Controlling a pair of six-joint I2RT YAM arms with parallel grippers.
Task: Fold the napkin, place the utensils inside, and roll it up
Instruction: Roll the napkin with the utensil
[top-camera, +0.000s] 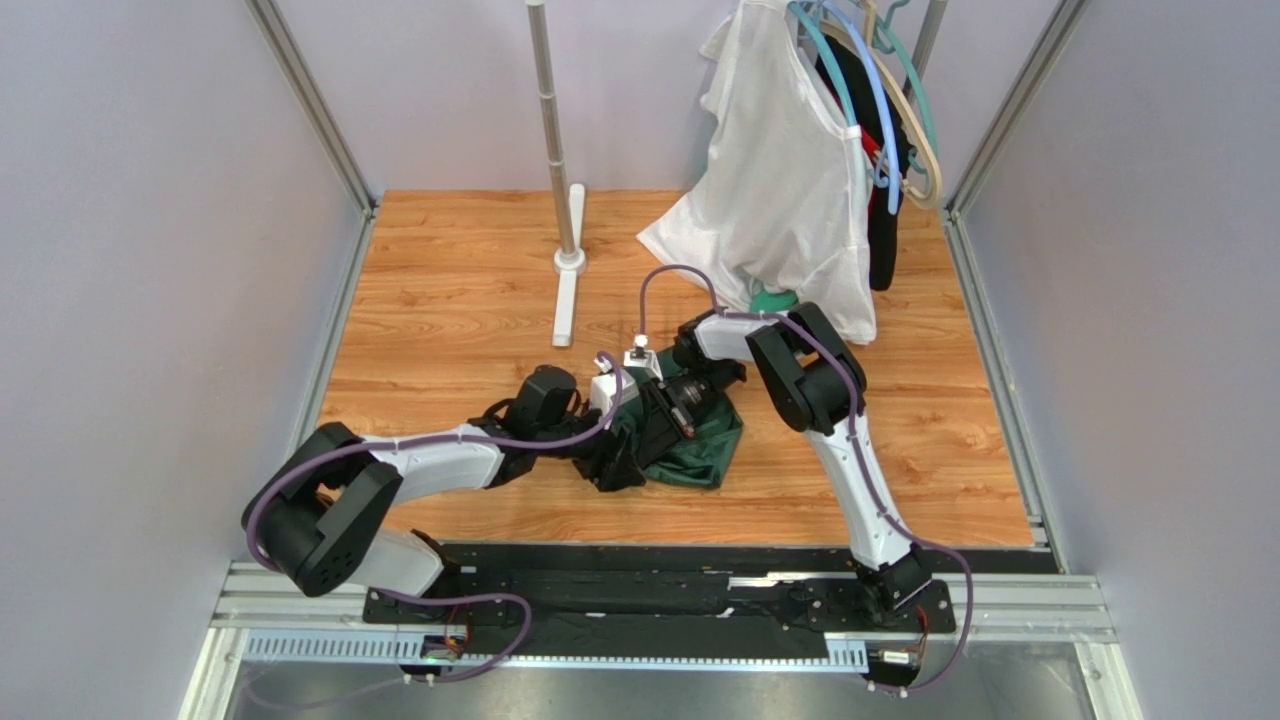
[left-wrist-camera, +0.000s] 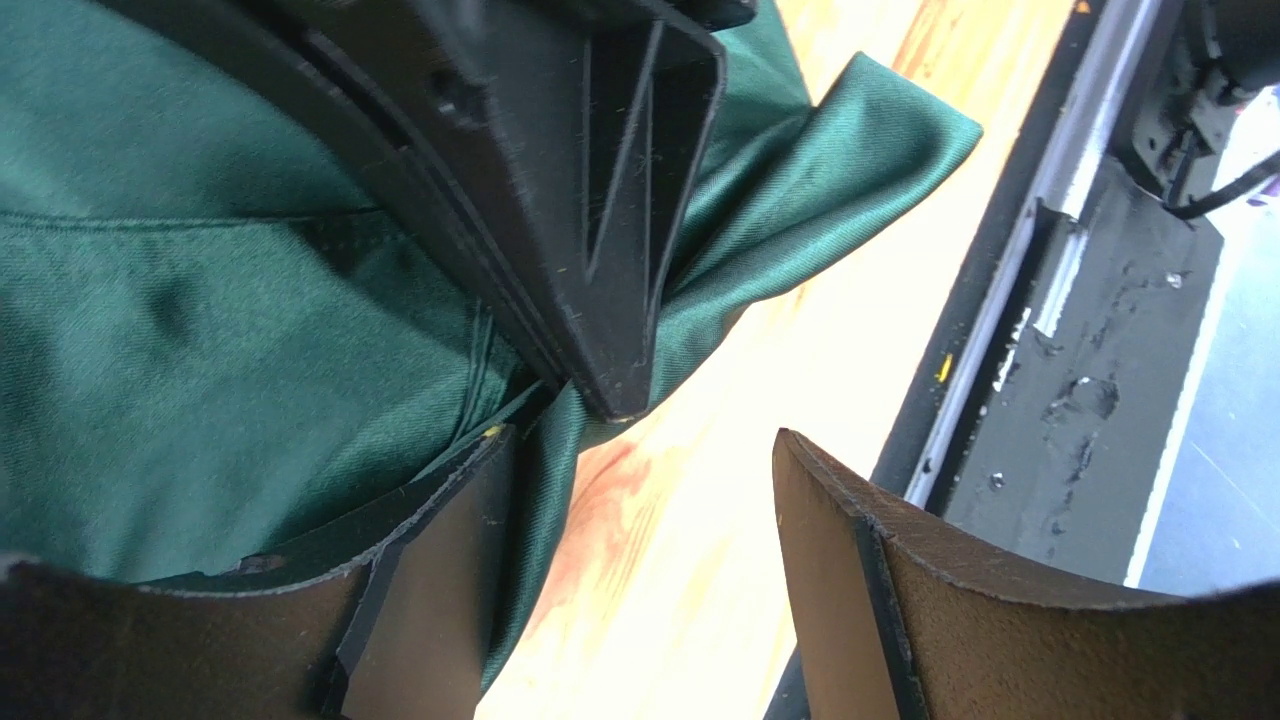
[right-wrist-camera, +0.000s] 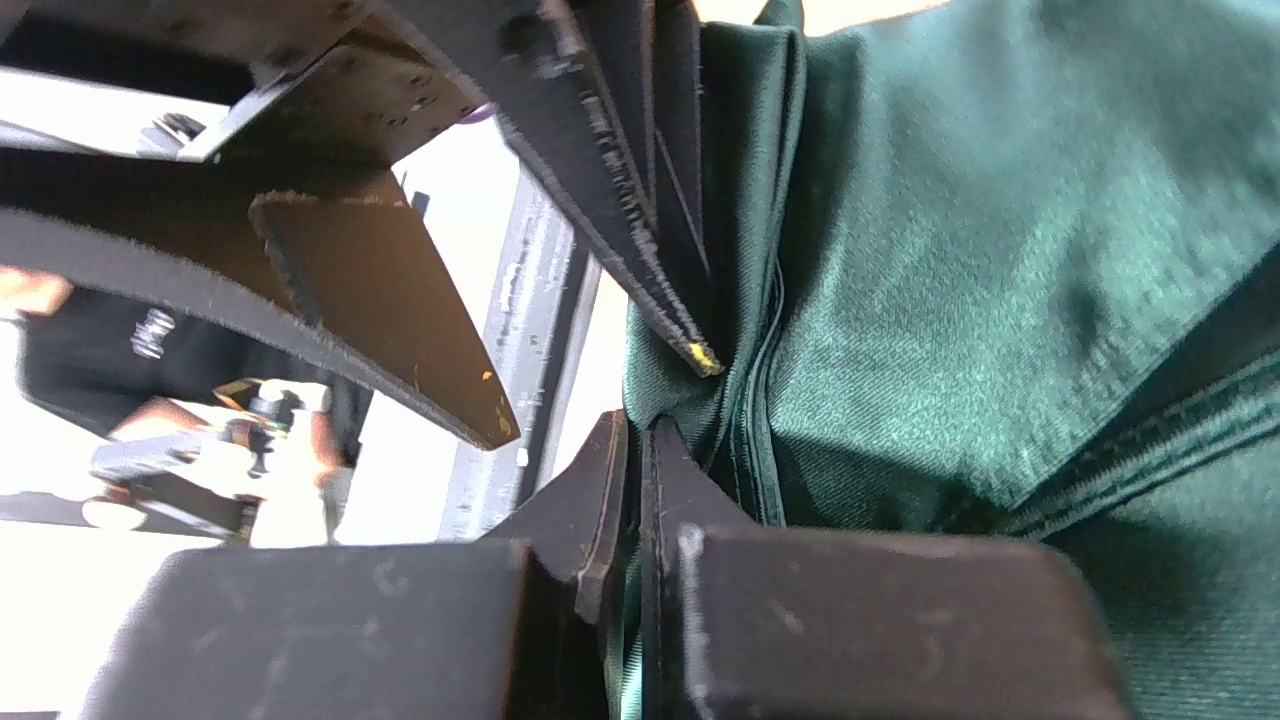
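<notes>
my right gripper (right-wrist-camera: 639, 435) is clamping tight on a fold of the napkin (right-wrist-camera: 962, 270), lying bunched on the table (top-camera: 451, 285); left gripper (left-wrist-camera: 646, 450) is gaping wide at its edge, gripping nothing.

The napkin (top-camera: 699, 450) lies on the table (top-camera: 436, 300), before the hanging garment (top-camera: 781, 195).

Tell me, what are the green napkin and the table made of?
The napkin looks like woven cloth, maybe satin or polyester: it has a soft sheen, drapes in folds and shows a stitched hem. The table looks like wood, or perhaps a wood-print laminate: orange-brown grain runs in plank strips, and the top looks smooth.
</notes>
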